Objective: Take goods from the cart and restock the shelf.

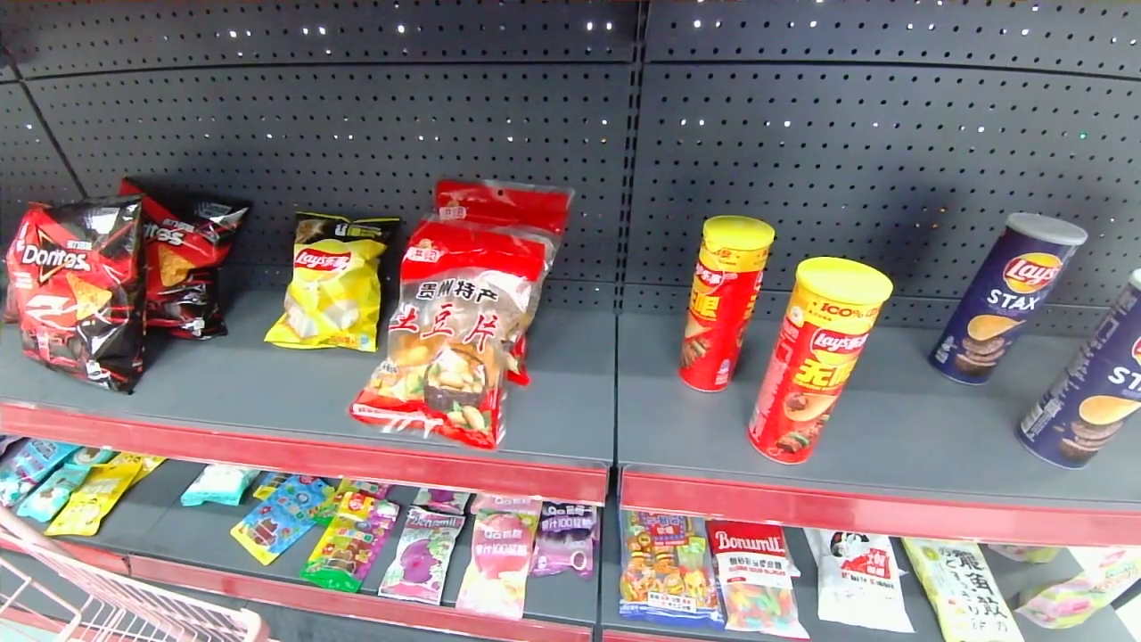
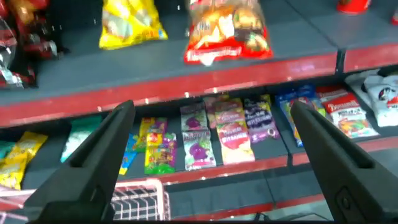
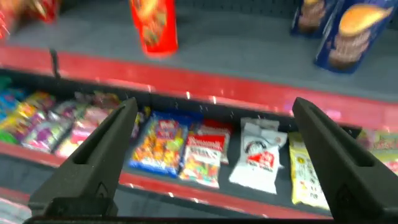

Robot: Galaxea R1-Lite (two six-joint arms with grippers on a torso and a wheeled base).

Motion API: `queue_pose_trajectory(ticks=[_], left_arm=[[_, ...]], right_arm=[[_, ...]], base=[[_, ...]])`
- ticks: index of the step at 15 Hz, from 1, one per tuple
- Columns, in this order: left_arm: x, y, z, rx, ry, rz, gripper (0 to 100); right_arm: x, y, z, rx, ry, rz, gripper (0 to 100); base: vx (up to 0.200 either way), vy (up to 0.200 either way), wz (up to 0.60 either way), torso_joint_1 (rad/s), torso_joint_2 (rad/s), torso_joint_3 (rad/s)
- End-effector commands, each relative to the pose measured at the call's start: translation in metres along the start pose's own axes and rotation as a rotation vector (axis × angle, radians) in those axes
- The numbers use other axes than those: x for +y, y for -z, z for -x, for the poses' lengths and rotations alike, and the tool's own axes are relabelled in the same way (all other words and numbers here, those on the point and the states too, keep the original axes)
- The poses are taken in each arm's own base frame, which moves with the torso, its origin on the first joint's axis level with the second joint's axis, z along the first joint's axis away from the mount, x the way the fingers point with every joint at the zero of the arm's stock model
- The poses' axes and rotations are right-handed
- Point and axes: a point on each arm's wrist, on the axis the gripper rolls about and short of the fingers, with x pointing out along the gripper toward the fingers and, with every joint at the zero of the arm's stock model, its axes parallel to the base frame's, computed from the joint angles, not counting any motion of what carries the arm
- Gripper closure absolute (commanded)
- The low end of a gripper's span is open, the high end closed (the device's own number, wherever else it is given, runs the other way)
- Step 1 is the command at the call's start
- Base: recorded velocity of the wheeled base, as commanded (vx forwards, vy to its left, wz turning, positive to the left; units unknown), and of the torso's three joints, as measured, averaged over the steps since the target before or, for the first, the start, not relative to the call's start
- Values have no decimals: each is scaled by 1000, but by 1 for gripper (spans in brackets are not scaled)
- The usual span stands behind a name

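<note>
The grey shelf [image 1: 553, 392] with a red front edge holds snack goods. From the left stand two dark chip bags [image 1: 76, 285], a yellow chip bag [image 1: 332, 281], and two red potato-slice bags [image 1: 455, 339]. Further right are two red-and-yellow chip cans [image 1: 816, 357] and two dark blue cans [image 1: 1003, 299]. A pink wire cart [image 1: 107, 597] shows at the bottom left corner. My left gripper [image 2: 211, 149] is open and holds nothing, facing the lower candy shelf [image 2: 217, 168]. My right gripper [image 3: 214, 155] is also open and bare, in front of the lower shelf [image 3: 186, 186].
The lower shelf carries several flat candy and snack packets [image 1: 499, 553]. A dark pegboard wall [image 1: 624, 134] backs the shelves. Bare shelf surface lies between the red bags and the red cans [image 1: 615, 383], and between the red and blue cans.
</note>
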Motion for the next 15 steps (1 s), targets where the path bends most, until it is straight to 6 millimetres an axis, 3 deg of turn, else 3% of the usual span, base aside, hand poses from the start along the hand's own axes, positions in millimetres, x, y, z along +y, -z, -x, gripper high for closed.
queue_pose_trajectory(ticks=[1, 3, 5, 6, 9, 12, 15], left_arm=[[-5, 30, 4, 2, -63, 0, 0], [-5, 43, 5, 20, -173, 4, 0], [-7, 63, 4, 32, -212, 8, 0], [-7, 63, 3, 20, -207, 10, 0], [-8, 64, 2, 7, -159, 30, 0], [-4, 66, 2, 36, -335, 24, 0], [-8, 65, 1, -9, -122, 10, 0]], right_arm=[[-10, -135, -80, 102, 85, -115, 0], [-13, -132, -109, 168, 85, -89, 0], [-12, -104, -134, 255, 57, -90, 0], [-5, -91, -141, 246, -12, -81, 0], [6, -77, -151, 302, -136, -72, 0], [12, -70, -174, 317, -168, -53, 0], [12, -56, -177, 358, -176, -4, 0]], base=[[0, 0, 0, 0, 0, 0], [0, 0, 0, 0, 0, 0], [0, 0, 0, 0, 0, 0], [0, 0, 0, 0, 0, 0], [0, 0, 0, 0, 0, 0], [0, 0, 0, 0, 0, 0], [0, 0, 0, 0, 0, 0]])
